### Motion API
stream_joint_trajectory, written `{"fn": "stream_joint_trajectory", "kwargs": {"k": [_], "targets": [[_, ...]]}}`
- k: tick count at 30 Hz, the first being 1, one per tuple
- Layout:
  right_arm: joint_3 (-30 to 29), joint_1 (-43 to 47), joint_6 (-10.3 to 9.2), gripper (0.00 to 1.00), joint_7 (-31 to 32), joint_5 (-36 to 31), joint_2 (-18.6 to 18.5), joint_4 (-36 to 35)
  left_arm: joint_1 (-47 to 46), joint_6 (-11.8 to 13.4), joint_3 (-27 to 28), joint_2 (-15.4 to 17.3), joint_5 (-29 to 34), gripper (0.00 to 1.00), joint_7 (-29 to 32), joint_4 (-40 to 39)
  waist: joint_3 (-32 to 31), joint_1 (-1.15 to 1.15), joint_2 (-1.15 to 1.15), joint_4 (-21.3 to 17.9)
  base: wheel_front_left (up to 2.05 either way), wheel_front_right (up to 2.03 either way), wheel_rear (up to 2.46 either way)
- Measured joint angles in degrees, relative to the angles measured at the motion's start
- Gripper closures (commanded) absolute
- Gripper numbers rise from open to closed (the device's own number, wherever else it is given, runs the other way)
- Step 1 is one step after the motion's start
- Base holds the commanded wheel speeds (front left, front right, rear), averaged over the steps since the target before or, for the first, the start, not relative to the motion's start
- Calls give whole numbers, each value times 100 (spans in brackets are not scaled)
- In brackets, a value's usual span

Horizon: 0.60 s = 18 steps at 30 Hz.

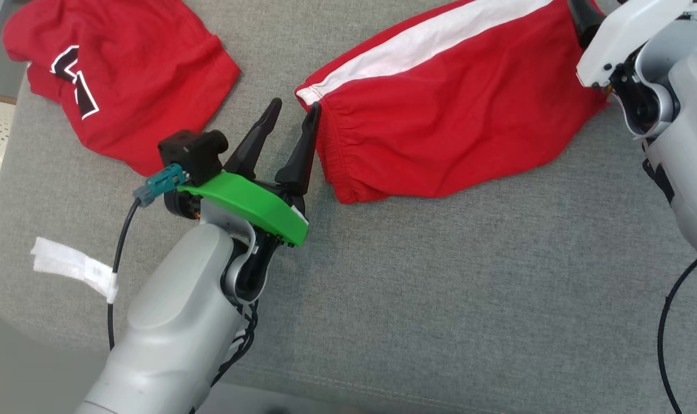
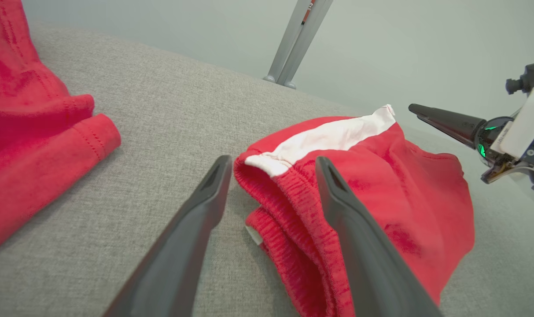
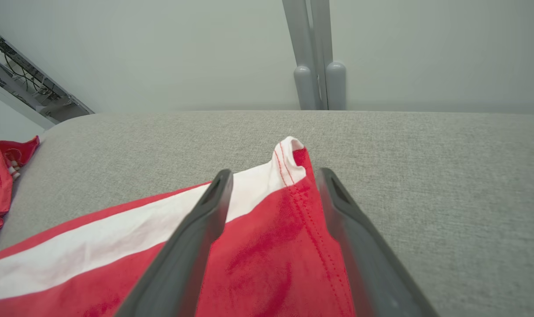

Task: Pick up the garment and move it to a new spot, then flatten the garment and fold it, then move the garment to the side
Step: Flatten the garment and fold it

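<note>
1. We log the red shorts (image 1: 440, 115) (image 2: 381, 198) (image 3: 271, 246) (white side stripe, gathered waistband) lying spread and slightly rumpled on the grey cushion (image 1: 440, 276) (image 2: 170, 114) (image 3: 425, 154)
2. The left gripper (image 1: 295, 105) (image 2: 273, 159) sits at the shorts' waistband end, fingers wide apart and holding nothing. In the left wrist view one finger lies over the red cloth and the other over bare cushion, with the striped waistband corner between them
3. The right gripper (image 3: 274, 171) is at the shorts' far end, by the leg hem. Its fingers are likewise spread and empty, straddling the hem corner where the stripe ends. We cannot tell whether the tips touch the cloth
4. A second red garment (image 1: 118, 75) (image 2: 29, 145) with a black-and-white print lies beyond the shorts' waistband end, with bare cushion between them
5. A white tag (image 1: 72, 265) on the left arm's cable (image 1: 118, 259) is well apart from the shorts
6. A grey post (image 3: 315, 66) (image 2: 293, 44) stands beyond the shorts' hem end
</note>
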Motion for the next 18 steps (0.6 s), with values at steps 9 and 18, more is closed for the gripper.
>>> {"fn": "stream_joint_trajectory", "kwargs": {"k": [9,18], "targets": [[546,493,0,0,-30,319,-358,9,824,16,1000,71,795,0,-9,-578,-382,0,0,-82,0,0,0],[822,714,0,0,-1,554,-504,271,1778,153,2251,-200,1937,0,-10,-1437,-386,0,0,16,0,0,0]]}}
